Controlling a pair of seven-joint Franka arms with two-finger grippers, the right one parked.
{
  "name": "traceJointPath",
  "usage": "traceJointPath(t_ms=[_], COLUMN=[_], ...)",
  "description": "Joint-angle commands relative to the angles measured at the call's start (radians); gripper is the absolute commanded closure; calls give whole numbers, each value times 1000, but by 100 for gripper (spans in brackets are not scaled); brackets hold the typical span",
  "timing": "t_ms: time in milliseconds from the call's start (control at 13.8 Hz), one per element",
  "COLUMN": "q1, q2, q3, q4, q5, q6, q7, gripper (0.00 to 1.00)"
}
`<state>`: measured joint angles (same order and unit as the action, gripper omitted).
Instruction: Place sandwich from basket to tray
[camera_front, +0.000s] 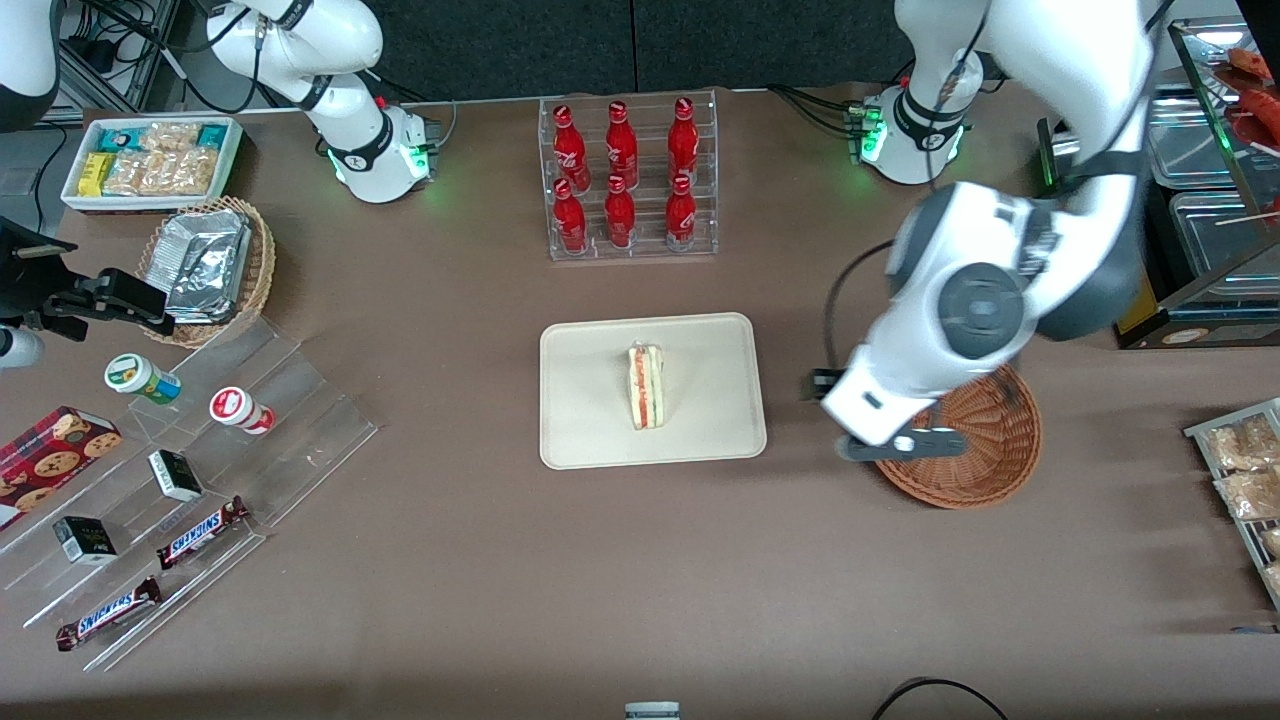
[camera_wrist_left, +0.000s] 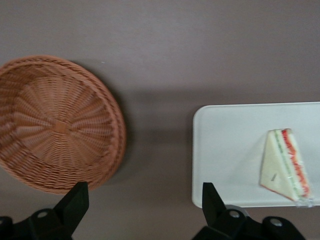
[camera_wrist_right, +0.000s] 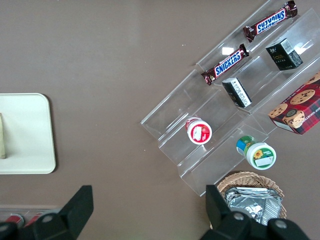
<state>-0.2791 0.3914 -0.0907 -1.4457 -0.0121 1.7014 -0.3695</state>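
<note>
The sandwich (camera_front: 646, 386) (camera_wrist_left: 285, 165) lies on the cream tray (camera_front: 590, 420) (camera_wrist_left: 225, 150), near its middle, with its red-layered cut edge showing. The reddish-brown wicker basket (camera_front: 990, 440) (camera_wrist_left: 60, 125) sits beside the tray toward the working arm's end, partly covered by the arm in the front view; the wrist view shows nothing in it. My left gripper (camera_front: 858, 418) (camera_wrist_left: 145, 192) hangs above the bare table between tray and basket. It is open, with nothing between its fingers.
An acrylic rack of red bottles (camera_front: 630, 180) stands farther from the front camera than the tray. Toward the parked arm's end are a stepped acrylic stand (camera_front: 200, 470) with snacks, a tan basket of foil packets (camera_front: 205, 265) and a white bin (camera_front: 150, 160). A wire rack of packets (camera_front: 1245, 480) lies at the working arm's end.
</note>
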Motion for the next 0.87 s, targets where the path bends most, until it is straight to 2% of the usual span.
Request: traceJointPath(t_ms=[0,218,363,581,798], q1=[81,170,202,268,290], q2=[-107,-152,-173,-279,-360], q3=[-12,-11,-9,-15,-17], q4=[-96,-99,-101,-178,-220], q5=[-2,0,0,1,9], q6=[-25,-83,-106,-109,-144], q7=[111,254,261,262,264], gripper=[0,0,0,0,0])
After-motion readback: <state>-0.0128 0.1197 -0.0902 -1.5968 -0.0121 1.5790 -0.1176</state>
